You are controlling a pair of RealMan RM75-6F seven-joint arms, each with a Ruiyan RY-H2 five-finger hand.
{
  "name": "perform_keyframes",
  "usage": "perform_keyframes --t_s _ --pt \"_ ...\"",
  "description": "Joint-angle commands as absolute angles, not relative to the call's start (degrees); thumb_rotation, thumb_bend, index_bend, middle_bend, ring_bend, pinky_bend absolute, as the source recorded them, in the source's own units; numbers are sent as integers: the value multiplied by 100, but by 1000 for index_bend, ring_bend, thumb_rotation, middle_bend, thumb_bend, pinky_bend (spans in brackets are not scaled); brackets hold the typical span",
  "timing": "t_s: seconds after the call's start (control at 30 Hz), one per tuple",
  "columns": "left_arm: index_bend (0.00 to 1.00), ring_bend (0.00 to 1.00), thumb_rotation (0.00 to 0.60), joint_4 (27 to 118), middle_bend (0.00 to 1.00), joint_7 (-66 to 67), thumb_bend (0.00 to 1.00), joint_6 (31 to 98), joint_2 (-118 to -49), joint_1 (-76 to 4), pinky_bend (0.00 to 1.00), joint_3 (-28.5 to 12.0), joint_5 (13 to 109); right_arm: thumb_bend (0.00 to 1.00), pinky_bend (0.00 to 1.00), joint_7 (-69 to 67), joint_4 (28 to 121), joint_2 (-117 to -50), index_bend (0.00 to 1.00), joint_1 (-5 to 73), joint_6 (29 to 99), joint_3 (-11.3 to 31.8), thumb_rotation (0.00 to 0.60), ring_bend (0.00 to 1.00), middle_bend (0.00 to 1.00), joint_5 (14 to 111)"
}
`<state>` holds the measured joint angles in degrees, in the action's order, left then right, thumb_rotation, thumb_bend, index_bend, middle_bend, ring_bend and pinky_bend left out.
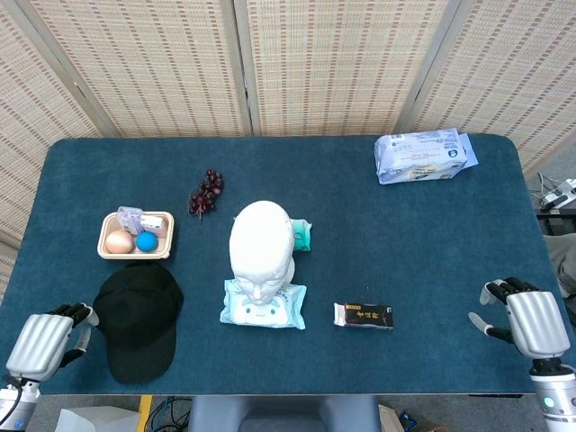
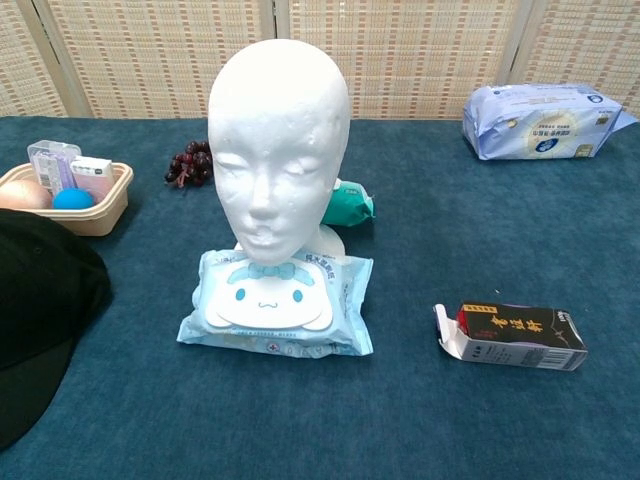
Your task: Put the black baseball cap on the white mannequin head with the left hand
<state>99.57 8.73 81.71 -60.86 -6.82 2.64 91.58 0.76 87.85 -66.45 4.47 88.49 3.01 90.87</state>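
Left hand (image 1: pixel 40 343) sits at the table's (image 1: pixel 423 243) near-left corner, just beside the black baseball cap (image 1: pixel 137 317), holding nothing; fingers look loosely curled, contact with the cap unclear. Cap lies flat, left of the white mannequin head (image 1: pixel 259 247), which stands upright behind a wipes pack (image 1: pixel 263 304). Right hand (image 1: pixel 530 321) is empty, fingers apart, near-right edge.

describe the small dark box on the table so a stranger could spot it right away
Start at the white mannequin head in the middle of the blue table. The small dark carton lies flat to the head's right, near the front edge. It is the only black box, with gold lettering and one end flap open.
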Motion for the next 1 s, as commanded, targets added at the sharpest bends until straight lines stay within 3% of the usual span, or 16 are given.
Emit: perform_keyframes --t_s 0.03,0.33,0.73,1.0 --pt "550 516 600 10120 545 601 905 8162 -5840 -646 669 478 9437 161 586 63 8785 -6642 596 451 8839 305 600 457 596 9078" --pt "578 545 600 10242 580 -324 917 8143 -5444 -727 686 897 10253 160 586 38 8790 -6638 596 466 8811 303 600 457 596 9077" --pt "578 545 600 10101 580 -514 923 7723 -5747 -1000 689 1301 11156 160 586 28 8784 -6639 596 491 8762 299 600 457 596 9069" --pt "567 545 600 9830 579 -650 920 7870 -6170 -988 690 1312 11287 159 586 57 8786 -6645 596 495 8754 291 600 457 596 9074"
